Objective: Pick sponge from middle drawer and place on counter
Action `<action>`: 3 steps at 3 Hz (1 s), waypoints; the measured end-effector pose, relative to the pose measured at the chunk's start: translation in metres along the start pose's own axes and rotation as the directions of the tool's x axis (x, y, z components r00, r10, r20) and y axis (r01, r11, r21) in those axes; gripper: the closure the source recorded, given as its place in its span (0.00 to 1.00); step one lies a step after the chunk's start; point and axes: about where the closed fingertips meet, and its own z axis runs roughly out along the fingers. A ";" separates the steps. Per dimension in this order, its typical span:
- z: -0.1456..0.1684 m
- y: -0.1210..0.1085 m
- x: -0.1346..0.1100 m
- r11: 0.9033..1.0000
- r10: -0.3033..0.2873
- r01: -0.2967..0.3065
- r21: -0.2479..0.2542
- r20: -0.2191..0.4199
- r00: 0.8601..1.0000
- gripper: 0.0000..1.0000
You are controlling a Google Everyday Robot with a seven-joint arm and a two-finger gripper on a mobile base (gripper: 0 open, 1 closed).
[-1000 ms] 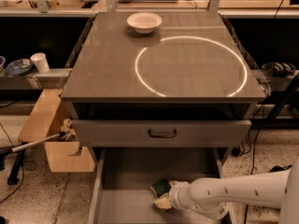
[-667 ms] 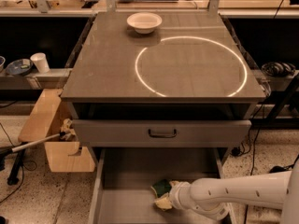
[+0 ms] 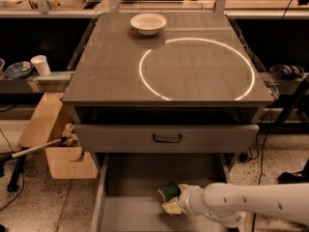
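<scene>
The middle drawer (image 3: 128, 178) is pulled out at the bottom of the view, its grey floor bare on the left. The sponge (image 3: 168, 191) is held just above that floor near the drawer's middle, dark green face showing with pale tan at its edges. My white arm reaches in from the lower right, and the gripper (image 3: 173, 200) is closed on the sponge, covering its right side. The counter (image 3: 111, 66) is the flat grey-brown cabinet top above, marked with a bright white ring (image 3: 145, 83).
A white bowl (image 3: 148, 23) stands at the counter's back. Above the open drawer, a second drawer (image 3: 120, 138) with a black handle sticks out slightly. A wooden box (image 3: 53, 144), a cup (image 3: 40, 65) and a shelf are on the left; cables lie at the right.
</scene>
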 end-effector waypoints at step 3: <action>-0.046 -0.019 -0.020 0.999 -0.011 0.008 0.042 0.062 0.998 1.00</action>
